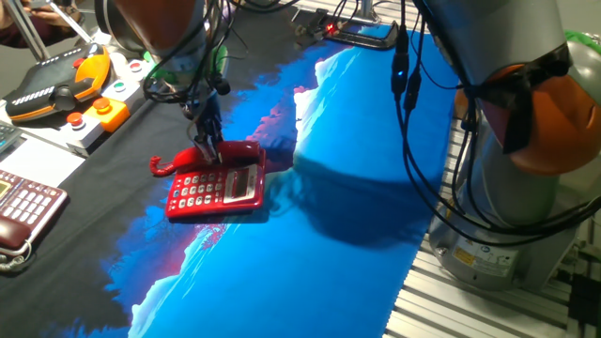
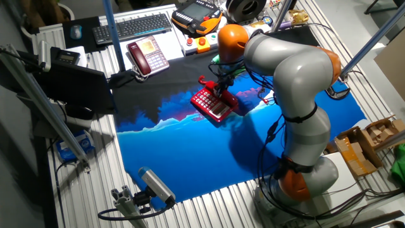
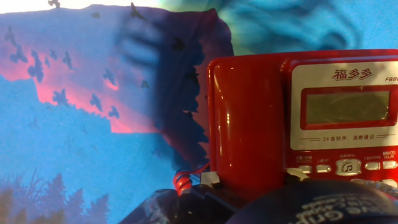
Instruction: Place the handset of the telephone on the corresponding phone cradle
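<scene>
While gripper hangs low over handset, seating on phone cradle looks nearly finished.
Jaw state: cannot tell; next, release and lift clear of telephone.

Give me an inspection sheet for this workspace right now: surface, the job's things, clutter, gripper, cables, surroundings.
Surface: blue and black printed mat with a dusk mountain scene.
Job's things: red telephone flat on the mat; handset lying along the phone cradle edge, whether fully seated cannot be told.
Clutter: dark maroon phone, keyboard, orange teach pendant, button box.
Gripper: gripper down at the handset; jaw state cannot be told.
Cables: black leads hanging along the arm; red coiled cord by the phone.
Surroundings: aluminium frame table, cardboard boxes.
</scene>
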`<action>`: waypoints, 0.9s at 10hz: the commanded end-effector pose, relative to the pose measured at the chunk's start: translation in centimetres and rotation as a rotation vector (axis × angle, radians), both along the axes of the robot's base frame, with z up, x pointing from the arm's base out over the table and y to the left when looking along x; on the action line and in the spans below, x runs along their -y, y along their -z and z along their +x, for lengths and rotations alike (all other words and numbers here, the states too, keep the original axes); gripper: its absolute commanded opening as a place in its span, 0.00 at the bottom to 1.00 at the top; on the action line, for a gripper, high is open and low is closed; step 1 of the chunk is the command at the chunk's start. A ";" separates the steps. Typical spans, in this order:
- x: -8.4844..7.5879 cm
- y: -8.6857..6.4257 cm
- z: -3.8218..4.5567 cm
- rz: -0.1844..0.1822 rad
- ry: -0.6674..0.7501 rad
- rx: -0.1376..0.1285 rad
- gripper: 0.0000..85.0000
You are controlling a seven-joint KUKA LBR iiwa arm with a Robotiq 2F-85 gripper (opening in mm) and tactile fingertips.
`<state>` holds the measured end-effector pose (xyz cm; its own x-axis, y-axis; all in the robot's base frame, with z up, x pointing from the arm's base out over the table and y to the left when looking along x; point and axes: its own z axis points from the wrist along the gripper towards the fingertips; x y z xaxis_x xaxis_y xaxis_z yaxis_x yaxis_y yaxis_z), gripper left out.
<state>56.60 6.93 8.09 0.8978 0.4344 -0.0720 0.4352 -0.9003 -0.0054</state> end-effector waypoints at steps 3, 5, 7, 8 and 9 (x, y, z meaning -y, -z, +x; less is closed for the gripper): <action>0.0 0.0 -0.05 -0.005 0.008 -0.009 0.53; -0.1 0.0 -0.05 -0.009 0.016 -0.013 0.72; -0.1 0.0 -0.07 -0.008 0.014 -0.018 0.68; -0.1 0.0 -0.08 -0.008 0.011 -0.019 0.66; -0.1 0.0 -0.08 -0.008 0.005 -0.021 0.66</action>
